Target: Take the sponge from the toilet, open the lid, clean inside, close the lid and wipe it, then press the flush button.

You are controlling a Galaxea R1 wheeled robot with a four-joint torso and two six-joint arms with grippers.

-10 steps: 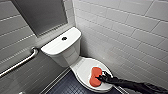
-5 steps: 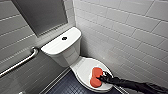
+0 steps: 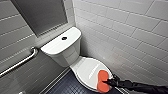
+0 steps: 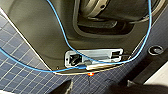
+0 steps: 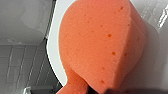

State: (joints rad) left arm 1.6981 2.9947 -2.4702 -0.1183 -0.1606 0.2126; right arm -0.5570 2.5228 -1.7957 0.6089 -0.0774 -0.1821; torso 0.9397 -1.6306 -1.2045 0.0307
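The white toilet [image 3: 75, 53] stands in the corner with its lid [image 3: 86, 68] down. An orange-red sponge [image 3: 103, 81] is held up just over the front part of the lid, and my right gripper [image 3: 109, 82] is shut on its narrow middle, the dark arm coming in from the lower right. In the right wrist view the sponge [image 5: 100, 45] looms large against the white lid [image 5: 56, 50]. The dark flush button [image 3: 64, 38] sits in the middle of the tank top. My left gripper [image 4: 91, 87] hangs open and empty over the dark tiled floor.
White tiled walls close in on the right and behind the tank. A metal grab bar [image 3: 18, 62] runs along the left wall. Dark tiled floor [image 3: 65, 86] lies left of the bowl. Blue cables [image 4: 62, 37] and the robot's base show in the left wrist view.
The sponge, held in the right gripper, has moved a little toward the front edge of the lid. The left arm and the camera have stayed still.
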